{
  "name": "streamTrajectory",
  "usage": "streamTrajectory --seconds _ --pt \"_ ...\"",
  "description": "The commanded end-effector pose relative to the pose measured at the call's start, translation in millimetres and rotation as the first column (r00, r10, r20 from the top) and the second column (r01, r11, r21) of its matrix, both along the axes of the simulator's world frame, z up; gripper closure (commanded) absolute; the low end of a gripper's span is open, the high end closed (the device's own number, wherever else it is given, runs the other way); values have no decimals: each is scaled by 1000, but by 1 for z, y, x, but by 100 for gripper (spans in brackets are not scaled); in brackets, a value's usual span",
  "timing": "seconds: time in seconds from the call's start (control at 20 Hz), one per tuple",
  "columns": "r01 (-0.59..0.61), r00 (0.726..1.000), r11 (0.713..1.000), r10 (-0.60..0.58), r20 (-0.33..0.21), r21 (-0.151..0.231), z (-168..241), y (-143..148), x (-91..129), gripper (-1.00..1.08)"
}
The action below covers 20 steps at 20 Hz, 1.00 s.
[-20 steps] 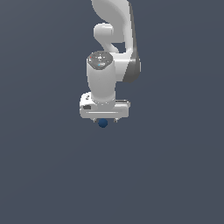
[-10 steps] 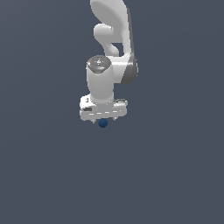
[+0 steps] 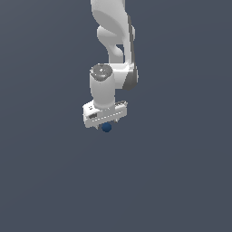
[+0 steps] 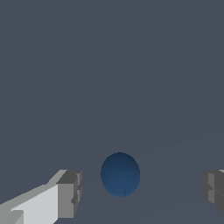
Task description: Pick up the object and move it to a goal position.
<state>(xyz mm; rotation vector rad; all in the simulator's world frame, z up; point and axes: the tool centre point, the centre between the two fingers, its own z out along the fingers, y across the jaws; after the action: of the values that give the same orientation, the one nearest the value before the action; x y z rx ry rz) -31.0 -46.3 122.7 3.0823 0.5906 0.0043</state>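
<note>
The object, a tiny dark blue ball [image 3: 106,128], lies on the flat grey ground just under the white hand. My gripper [image 3: 105,125] points straight down over it. In the wrist view the ball [image 4: 120,174] sits between the two grey fingertips [image 4: 70,192], closer to one of them. There is a clear gap on each side and neither finger touches it. The gripper [image 4: 141,190] is open around the ball. In the exterior view the fingers are mostly hidden under the hand.
A plain grey floor fills both views. The white arm [image 3: 113,36] rises from the hand toward the top of the exterior view. No other objects or goal marker show.
The hand has shifted slightly to the exterior view's left and a little lower, and the upper arm has leaned over. The ball has not moved.
</note>
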Motion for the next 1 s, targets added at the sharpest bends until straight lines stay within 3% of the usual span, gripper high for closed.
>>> streamTrajectory --seconds 0.0,0.45,0.95 --pt "-67 998 998 67 -1 -1 -8 -2 -7 -92" --pt "-265 964 964 265 -3 1 -31 -7 -30 -92" --pt "-356 935 935 356 -3 3 -41 -8 -41 -92"
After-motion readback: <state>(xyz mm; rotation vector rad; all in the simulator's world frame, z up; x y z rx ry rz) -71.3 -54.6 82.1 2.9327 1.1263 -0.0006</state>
